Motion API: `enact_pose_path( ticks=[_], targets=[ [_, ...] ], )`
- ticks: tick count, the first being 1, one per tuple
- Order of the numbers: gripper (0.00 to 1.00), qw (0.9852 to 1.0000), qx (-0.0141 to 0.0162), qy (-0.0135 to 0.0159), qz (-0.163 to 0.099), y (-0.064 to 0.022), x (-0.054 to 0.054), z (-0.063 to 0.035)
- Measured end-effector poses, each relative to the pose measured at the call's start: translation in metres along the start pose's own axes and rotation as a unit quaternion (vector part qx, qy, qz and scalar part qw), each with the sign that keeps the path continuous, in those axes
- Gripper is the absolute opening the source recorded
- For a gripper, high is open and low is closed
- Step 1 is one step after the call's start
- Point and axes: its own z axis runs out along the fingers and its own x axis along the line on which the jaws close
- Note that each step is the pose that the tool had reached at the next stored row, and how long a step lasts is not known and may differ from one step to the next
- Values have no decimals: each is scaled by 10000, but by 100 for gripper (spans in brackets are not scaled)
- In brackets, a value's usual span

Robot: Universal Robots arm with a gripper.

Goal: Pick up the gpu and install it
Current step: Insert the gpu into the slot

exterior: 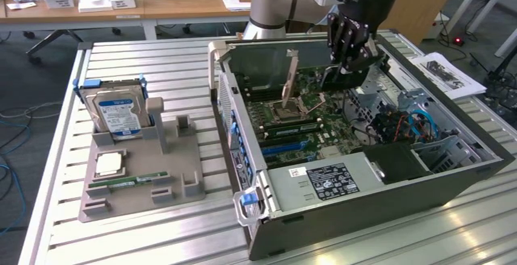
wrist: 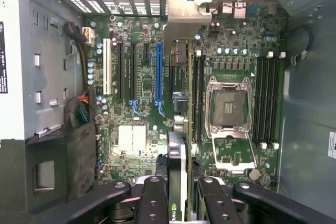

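**A:** Where is the gpu?

**B:** The gpu (exterior: 343,78), a thin, flat, dark circuit card with a pale metal bracket at one end, is inside the open tower, above the board. The wrist view shows it edge-on (wrist: 177,150).

**A:** And the tool?

**B:** The black gripper (exterior: 354,62) is clamped on the card. In the wrist view its jaws (wrist: 181,182) press the card's two faces, one of the fingers (wrist: 152,198) on each side.

**A:** Is the card seated?

**B:** I cannot tell whether its lower edge touches anything. It stands upright over the green motherboard (wrist: 136,77), between the long blue expansion slot (wrist: 158,72) and the square metal processor socket (wrist: 228,106).

**A:** What surrounds that?

**B:** The grey metal computer case (exterior: 452,174) lies on its side with the panel off, board facing up (exterior: 307,126).

**A:** Outside the case?

**B:** On the exterior view's left sits a grey plastic fixture (exterior: 178,156). A silver hard drive with a blue label (exterior: 117,114) stands upright in it. A slim green memory stick (exterior: 133,180) lies flat nearer the front. Case and fixture both rest on a ribbed aluminium table (exterior: 161,235).
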Motion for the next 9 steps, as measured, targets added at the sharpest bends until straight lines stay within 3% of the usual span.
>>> enact_pose_path(
  ticks=[9],
  targets=[
    [27,10000,2,2,75,11,2,19]
  ],
)
